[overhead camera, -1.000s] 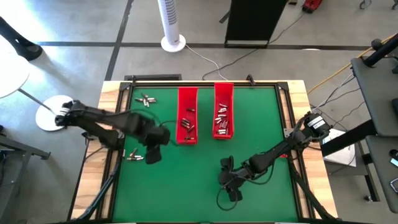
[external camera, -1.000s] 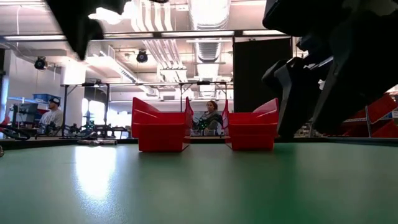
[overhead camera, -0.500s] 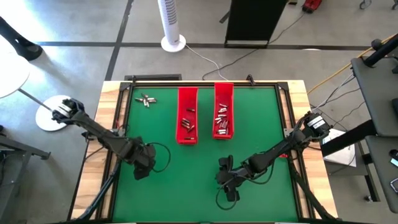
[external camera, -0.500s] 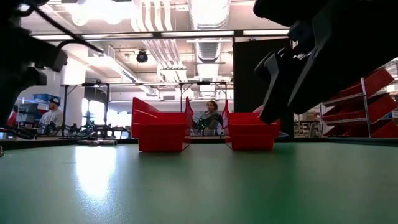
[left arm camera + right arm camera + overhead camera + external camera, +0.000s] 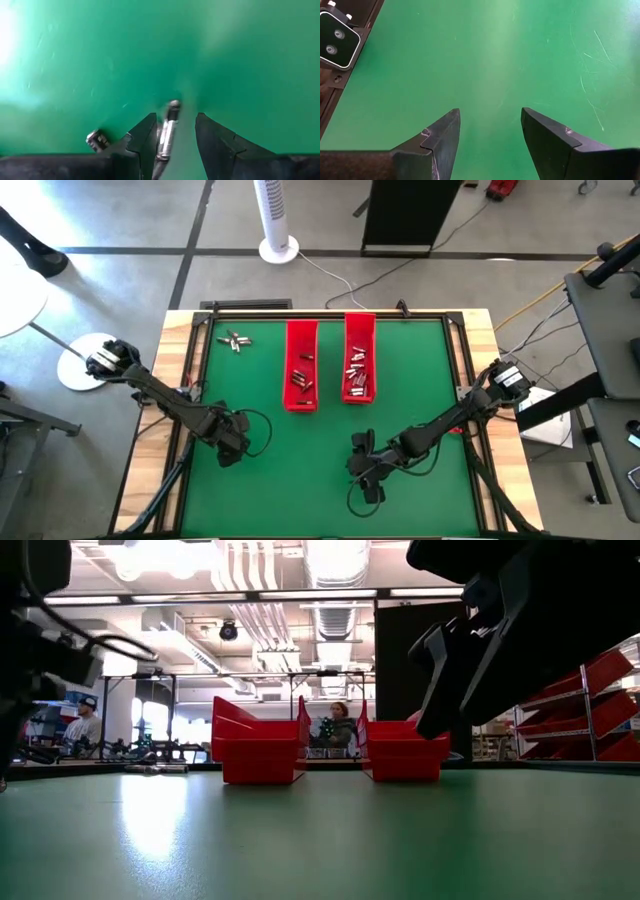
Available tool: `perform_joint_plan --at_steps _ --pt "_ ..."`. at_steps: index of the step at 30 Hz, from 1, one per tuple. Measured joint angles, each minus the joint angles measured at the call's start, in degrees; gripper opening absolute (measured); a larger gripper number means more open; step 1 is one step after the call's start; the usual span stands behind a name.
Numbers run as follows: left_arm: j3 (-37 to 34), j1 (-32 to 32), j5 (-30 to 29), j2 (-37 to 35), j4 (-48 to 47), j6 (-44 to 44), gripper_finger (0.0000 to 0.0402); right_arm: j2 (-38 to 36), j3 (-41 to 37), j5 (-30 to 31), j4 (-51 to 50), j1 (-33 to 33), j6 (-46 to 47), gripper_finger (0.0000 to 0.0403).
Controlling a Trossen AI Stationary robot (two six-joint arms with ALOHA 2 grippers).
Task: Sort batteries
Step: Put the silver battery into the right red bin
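Low over the green table near its left edge, my left gripper [image 5: 228, 448] points straight down. In the left wrist view its fingers [image 5: 176, 122] stand apart, with a small silvery battery [image 5: 167, 131] lying on the table between them, close along one finger. A second battery [image 5: 97, 140] lies just outside that finger. My right gripper [image 5: 366, 472] hangs open above the table's near middle, nothing between its fingers [image 5: 490, 130]. Two long red trays [image 5: 301, 366] [image 5: 359, 360] at the far middle hold several batteries. A few more batteries [image 5: 235, 340] lie loose at the far left. My left gripper comes from above, pointing down, its fingers along the silvery battery, which lies flat on the table. The battery sits beside the inner side of one finger [image 5: 145, 137]; whether that finger touches it I cannot tell. A gap shows between it and the other finger.
The table has a raised black frame [image 5: 180, 380] along its sides. Cables trail from both arms over the near half [image 5: 355, 502]. Wide green surface [image 5: 300, 470] lies between the two grippers. In the low view, people sit in the room behind the trays [image 5: 338, 730].
My left gripper has come down from high beside the left tray and gone toward the table's left and near edges, ending low over the loose batteries there, which it now hides from above.
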Motion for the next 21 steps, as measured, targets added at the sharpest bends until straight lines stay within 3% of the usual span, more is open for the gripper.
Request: perform_joint_plan --at_steps 10,17,21 --pt "-5.0 0.0 0.1 -0.3 4.3 -2.0 0.011 0.0 0.0 0.0 0.0 0.0 0.0 0.0203" --pt "-4.8 0.0 0.2 -0.2 5.6 -2.3 0.0016 0.0 0.0 0.1 0.0 0.0 0.0 0.0203" --pt "-3.6 -0.1 -1.6 0.0 5.6 -2.3 0.0019 0.0 0.0 0.1 0.0 0.0 0.1 0.0203"
